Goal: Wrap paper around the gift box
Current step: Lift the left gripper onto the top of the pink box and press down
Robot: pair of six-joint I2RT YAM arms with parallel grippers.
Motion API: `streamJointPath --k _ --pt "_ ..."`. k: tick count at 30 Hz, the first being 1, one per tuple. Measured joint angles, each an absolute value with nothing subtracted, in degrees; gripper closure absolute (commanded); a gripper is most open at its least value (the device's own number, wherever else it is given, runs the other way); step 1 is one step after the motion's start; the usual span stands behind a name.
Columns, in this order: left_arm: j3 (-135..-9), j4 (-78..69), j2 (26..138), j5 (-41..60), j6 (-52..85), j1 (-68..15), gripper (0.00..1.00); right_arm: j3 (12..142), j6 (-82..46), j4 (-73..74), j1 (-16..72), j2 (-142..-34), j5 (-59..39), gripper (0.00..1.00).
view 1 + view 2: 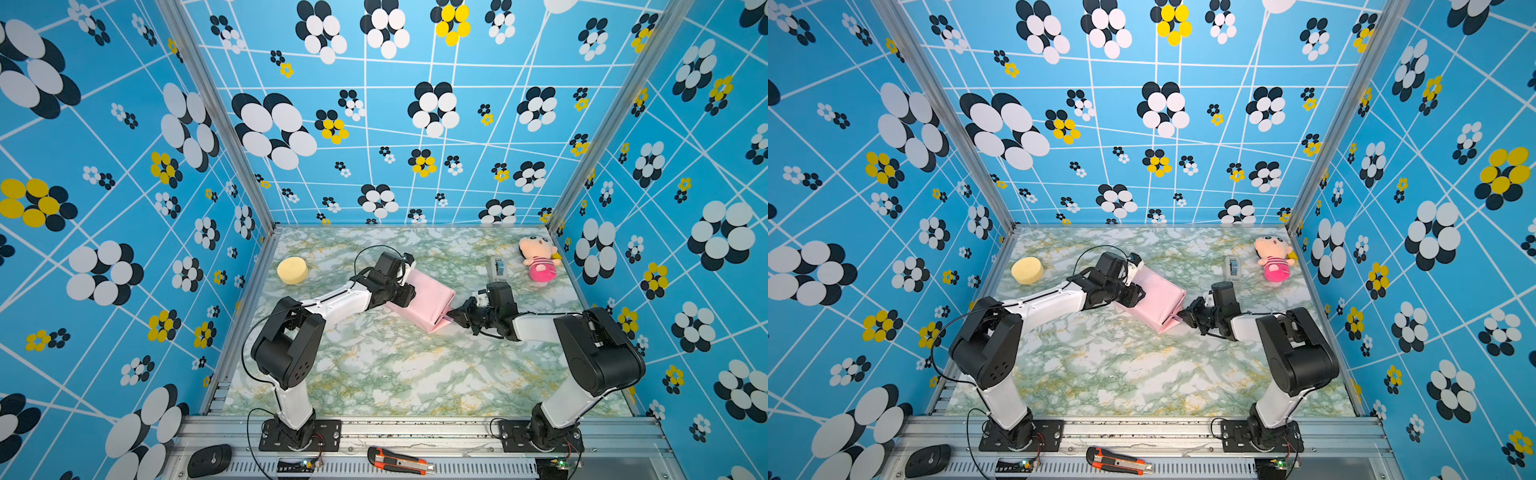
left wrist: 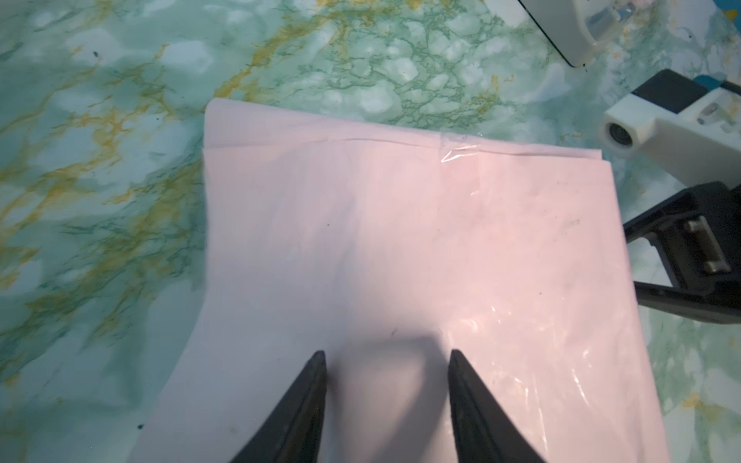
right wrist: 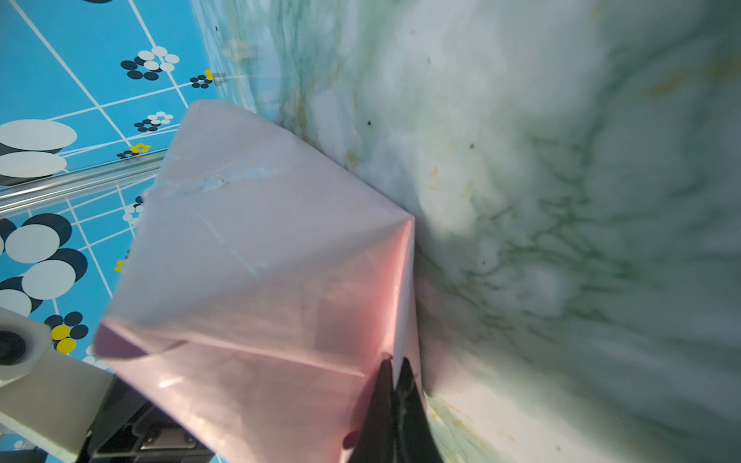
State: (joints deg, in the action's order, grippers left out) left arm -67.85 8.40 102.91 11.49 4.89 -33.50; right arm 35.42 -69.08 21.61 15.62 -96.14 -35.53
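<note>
Nothing written can be read in any view: no text, label, brand, number or sign. The grey tape dispenser, on the tabletop just beyond the right pincer, carries a small blue patch, too small to make out. The black mouse, on the frame rail at the near left, shows a faint pale mark on its back. It is too small and dim to tell whether it is a logo or lettering.
</note>
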Motion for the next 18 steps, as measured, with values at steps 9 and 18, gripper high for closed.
streamJointPath --k 9,18 --pt "-68.8 8.6 104.2 10.7 3.0 -35.5 0.54 35.9 -71.9 21.8 15.6 -95.8 -35.0 0.84" --pt "-68.8 8.3 104.3 9.6 3.0 -35.5 0.54 34.1 -74.6 24.1 15.7 -93.9 -34.1 0.73"
